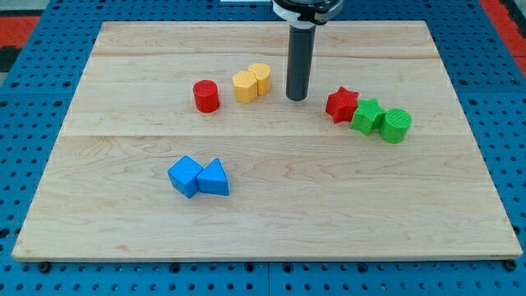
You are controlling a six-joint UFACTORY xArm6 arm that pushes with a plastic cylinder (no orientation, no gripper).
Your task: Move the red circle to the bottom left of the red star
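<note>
worktop: pale wood board (pixel 271 214) on a blue pegboard (pixel 33 66).
my tip: (pixel 297 99) down on the board, upper middle; the arm ends in a plain dark rod, with no gripper to open or close.
red circle: (pixel 205 96) left of my tip, well apart from it; yellow blocks between.
yellow blocks: two, touching, (pixel 245 85) and (pixel 260 77); just left of my tip.
red star: (pixel 342 104) right of my tip, near but not touching.
green star: (pixel 367 116) touching the red star's lower right.
green cylinder: (pixel 396 125) against the green star.
blue cube: (pixel 186 175) and blue triangle (pixel 214 178) touching, lower left.
</note>
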